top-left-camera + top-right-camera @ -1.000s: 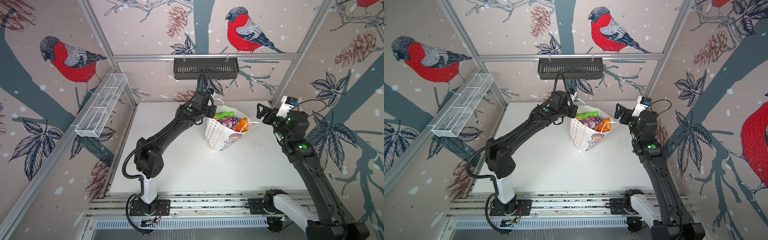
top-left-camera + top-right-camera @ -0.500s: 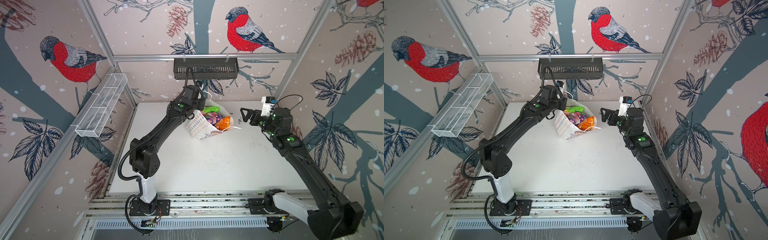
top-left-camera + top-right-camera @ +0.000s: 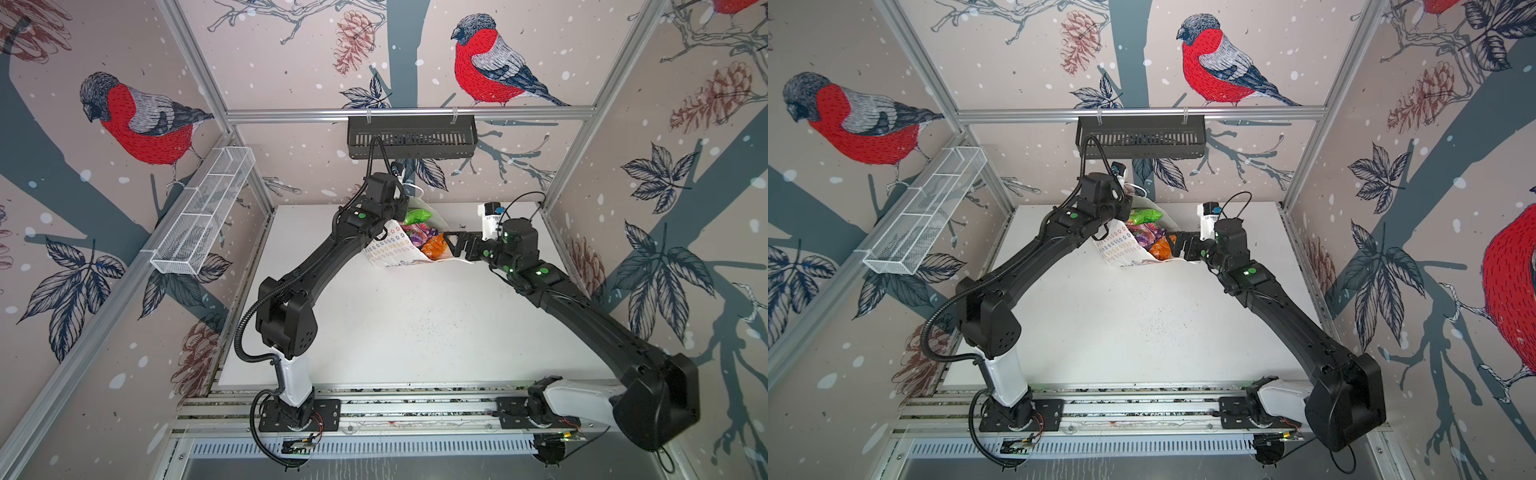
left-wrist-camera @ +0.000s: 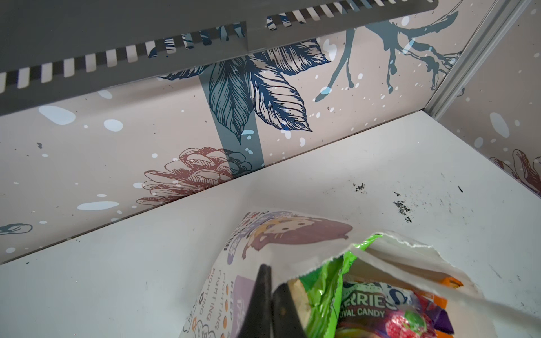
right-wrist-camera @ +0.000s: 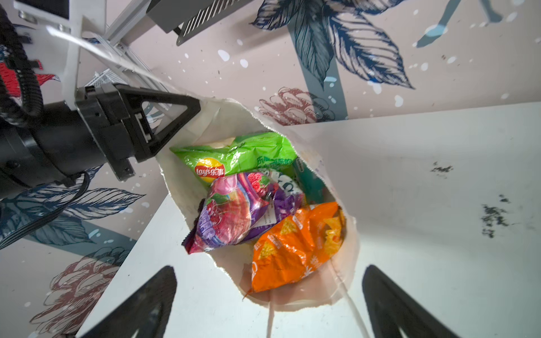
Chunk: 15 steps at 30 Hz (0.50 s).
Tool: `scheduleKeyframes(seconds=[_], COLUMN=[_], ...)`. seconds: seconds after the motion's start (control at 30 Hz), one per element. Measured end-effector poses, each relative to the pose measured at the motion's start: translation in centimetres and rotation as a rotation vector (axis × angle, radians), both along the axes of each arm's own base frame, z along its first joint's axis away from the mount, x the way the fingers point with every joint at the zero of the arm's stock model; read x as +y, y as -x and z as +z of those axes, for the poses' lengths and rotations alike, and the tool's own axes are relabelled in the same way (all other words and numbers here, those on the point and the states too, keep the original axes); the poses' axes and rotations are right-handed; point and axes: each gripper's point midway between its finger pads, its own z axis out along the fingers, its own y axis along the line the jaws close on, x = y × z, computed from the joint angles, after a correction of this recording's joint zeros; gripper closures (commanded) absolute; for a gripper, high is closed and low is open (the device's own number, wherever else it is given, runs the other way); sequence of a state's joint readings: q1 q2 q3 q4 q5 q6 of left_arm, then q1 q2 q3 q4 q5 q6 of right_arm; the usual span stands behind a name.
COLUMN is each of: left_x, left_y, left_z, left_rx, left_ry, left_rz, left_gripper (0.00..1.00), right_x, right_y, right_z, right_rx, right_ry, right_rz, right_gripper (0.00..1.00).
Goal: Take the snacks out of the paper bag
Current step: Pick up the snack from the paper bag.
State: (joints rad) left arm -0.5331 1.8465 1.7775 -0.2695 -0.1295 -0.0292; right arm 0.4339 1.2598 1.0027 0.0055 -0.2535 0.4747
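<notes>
The bag [image 3: 388, 249] sits tipped at the far end of the worktop [image 3: 415, 332], its mouth turned toward the right hand [image 5: 268, 275], whose jaws stand wide just outside the rim. The left hand [image 4: 272, 278] is pinched tight on the rim's far edge, propping the mouth open. Nearest the opening lies the orange packet [image 5: 292, 243], with the purple one [image 5: 234, 213] and the green Lay's [image 5: 234, 158] behind it, so orange looks the sensible first pick. I'd go in straight and close on its crinkled end only, clear of the torn paper edge and the handle [image 5: 348, 295], then draw it out along the bag's length, with the left hand bracing.
</notes>
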Motion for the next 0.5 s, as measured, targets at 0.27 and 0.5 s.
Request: scheduleKeyframes(seconds=[0.27, 0.5], left_x=[-1.5, -1.6], left_y=[1.3, 1.2], left_z=[-0.4, -0.6], left_rx=[-0.011, -0.026], left_ry=[0.003, 0.003], left_rz=[-0.034, -0.019], left_gripper=[1.00, 1.00], right_x=[3.5, 5.1], right_y=[0.4, 0.4], right_z=[-2.5, -4.3], right_rx=[0.069, 0.117], right_ry=[-0.010, 0.000], right_rz=[0.047, 0.064], right_gripper=[0.05, 0.09])
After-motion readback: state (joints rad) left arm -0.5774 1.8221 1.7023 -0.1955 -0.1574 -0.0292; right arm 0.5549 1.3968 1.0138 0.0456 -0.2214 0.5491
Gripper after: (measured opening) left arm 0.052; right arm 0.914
